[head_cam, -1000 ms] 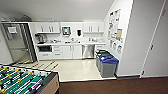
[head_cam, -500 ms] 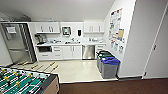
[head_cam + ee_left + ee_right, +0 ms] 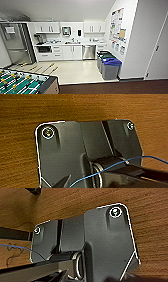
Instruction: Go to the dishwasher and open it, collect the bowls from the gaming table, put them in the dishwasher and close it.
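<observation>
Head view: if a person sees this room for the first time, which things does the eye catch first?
Probably the table-football table with its green field, close at the lower left. Next the recycling bins with blue and green lids, standing by the right wall. Farther back, the stainless-steel dishwasher sits shut under the counter among white cabinets, with a tall steel refrigerator at the left.

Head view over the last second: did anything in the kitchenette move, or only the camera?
Only the camera shifted: the foosball table takes up slightly less of the lower corner than a second ago. The dishwasher is shut as before, the bins stand by the wall, and the fridge and cabinets are unchanged. Nothing was taken hold of or let go.
</observation>
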Motion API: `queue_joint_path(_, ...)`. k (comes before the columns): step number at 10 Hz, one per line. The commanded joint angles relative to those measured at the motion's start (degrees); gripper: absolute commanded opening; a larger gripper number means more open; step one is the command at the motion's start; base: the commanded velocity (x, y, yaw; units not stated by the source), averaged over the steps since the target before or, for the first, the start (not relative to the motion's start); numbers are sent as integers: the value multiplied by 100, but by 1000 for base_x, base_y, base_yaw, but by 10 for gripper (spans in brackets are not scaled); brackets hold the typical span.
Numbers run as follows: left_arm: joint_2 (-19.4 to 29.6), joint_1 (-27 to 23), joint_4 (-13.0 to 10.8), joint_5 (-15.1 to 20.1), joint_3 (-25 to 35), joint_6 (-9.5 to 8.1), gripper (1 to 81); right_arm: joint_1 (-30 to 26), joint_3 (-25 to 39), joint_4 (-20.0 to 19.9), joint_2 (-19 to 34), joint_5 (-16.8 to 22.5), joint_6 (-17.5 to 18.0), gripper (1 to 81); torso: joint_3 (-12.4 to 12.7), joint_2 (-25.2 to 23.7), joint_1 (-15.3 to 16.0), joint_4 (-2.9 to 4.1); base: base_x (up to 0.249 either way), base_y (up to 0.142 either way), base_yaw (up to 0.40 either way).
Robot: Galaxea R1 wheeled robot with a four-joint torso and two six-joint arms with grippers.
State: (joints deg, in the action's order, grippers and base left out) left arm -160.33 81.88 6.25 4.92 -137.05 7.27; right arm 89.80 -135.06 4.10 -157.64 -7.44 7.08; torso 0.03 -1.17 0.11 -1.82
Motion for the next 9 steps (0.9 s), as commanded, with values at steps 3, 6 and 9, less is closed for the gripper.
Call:
queue_joint_path(3, 63, -370, 69, 334, 46, 3, 811, -290, 60, 65, 116, 269, -23, 811, 0, 0, 2, 0, 103, 0, 0)
queue_joint_path(6, 62, -370, 69, 334, 46, 3, 811, -291, 60, 65, 107, 269, -14, 811, 0, 0, 2, 0, 104, 0, 0)
queue_joint_path(9, 63, -378, 69, 334, 46, 3, 811, -291, 60, 65, 107, 287, -22, 811, 0, 0, 2, 0, 109, 0, 0)
